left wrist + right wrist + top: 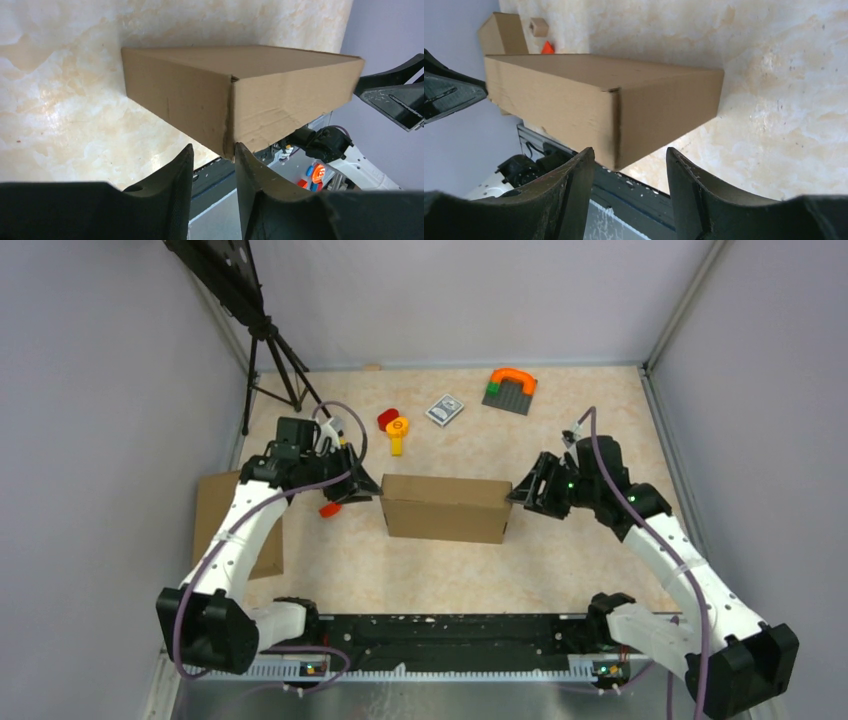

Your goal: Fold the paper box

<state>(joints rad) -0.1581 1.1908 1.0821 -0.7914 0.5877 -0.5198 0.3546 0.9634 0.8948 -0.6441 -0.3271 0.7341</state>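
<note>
Paper box: the paper box is folded up as a shallow closed rectangular carton of plain brown cardboard, near the middle of the table, its long side running left to right.
Box ends: each short end faces one arm; in both wrist views a vertical corner edge points toward the camera.
Left gripper: the left gripper sits at the box's left end, and its fingers stand apart with the black base rail showing in the gap; the box corner is just at the fingertips, not clamped.
Right gripper: the right gripper sits at the box's right end with its fingers spread wide; the box corner is in line with the gap and is not gripped.
Near left: a small orange piece lies just beside the left gripper.
Left edge: a second brown cardboard box sits under the left arm.
Far side: a red and yellow toy, a small printed card and a grey plate with an orange arch are well apart from the box.
Far left corner: a black tripod.
</note>
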